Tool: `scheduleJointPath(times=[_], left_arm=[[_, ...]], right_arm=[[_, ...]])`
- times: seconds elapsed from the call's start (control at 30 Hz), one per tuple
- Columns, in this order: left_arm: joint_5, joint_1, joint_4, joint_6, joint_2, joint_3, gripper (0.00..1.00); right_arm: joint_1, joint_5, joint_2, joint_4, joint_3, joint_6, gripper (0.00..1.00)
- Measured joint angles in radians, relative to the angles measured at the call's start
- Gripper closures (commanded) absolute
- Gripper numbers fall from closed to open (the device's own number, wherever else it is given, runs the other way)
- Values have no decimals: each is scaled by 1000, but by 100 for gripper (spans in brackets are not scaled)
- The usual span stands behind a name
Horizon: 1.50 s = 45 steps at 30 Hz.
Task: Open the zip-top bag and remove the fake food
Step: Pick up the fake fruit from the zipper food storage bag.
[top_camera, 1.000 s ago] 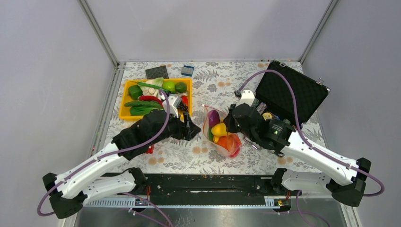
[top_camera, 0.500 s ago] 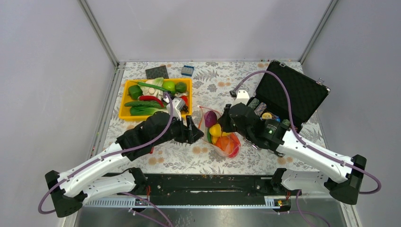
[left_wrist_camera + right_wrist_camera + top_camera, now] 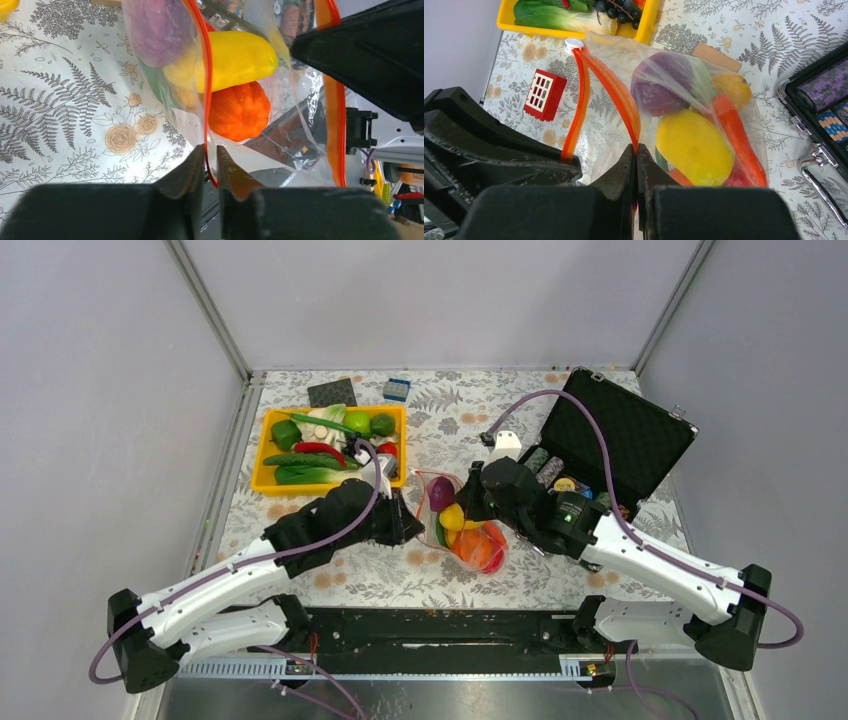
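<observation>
The zip-top bag (image 3: pixel 466 532) lies mid-table, clear with a red-orange zip strip, its mouth parted. Through the plastic I see the fake food: purple onion (image 3: pixel 659 85), yellow pepper (image 3: pixel 694 145), carrot (image 3: pixel 736 135) and orange pumpkin (image 3: pixel 240 110). At the bag's left side, my left gripper (image 3: pixel 412 523) has its fingers closed on the near zip strip (image 3: pixel 206 90). My right gripper (image 3: pixel 468 502) is shut on the opposite strip (image 3: pixel 621 107). In the left wrist view the left gripper (image 3: pixel 210 152) pinches the strip's lower end. The right gripper (image 3: pixel 636 152) has no gap between its fingers.
A yellow tray (image 3: pixel 262 480) of green vegetables and grapes stands at the back left. An open black case (image 3: pixel 620 435) with chip rolls is at the right. A small red block (image 3: pixel 544 95) lies left of the bag, and a wooden block (image 3: pixel 716 57) behind it.
My left gripper moved right to the bag's edge and closed on the zip strip. The right arm shifted slightly left and back, keeping its grip.
</observation>
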Motion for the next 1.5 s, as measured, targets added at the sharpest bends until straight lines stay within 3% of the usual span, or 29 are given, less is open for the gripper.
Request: scheduleJointPath(times=[0.07,0.6,0.87,1.2,1.33,1.5], left_arm=[[0,0,10,-8,11,0,100],[2,0,53,21,132,75,100],[-48,0,31,34,123,67,100],[-213,0,-81,6,-5,-69,100],[-250,0,-118,-4,-23,-82,84],[-303,0,-150,-2,-77,-83,56]], right_arm=[[0,-1,-4,1,0,-4,100],[2,95,-175,-102,28,-83,100],[2,72,-110,-107,24,-82,100],[2,-37,2,40,-69,-82,100],[2,-70,10,82,-69,-82,100],[2,-103,19,98,-69,-92,100]])
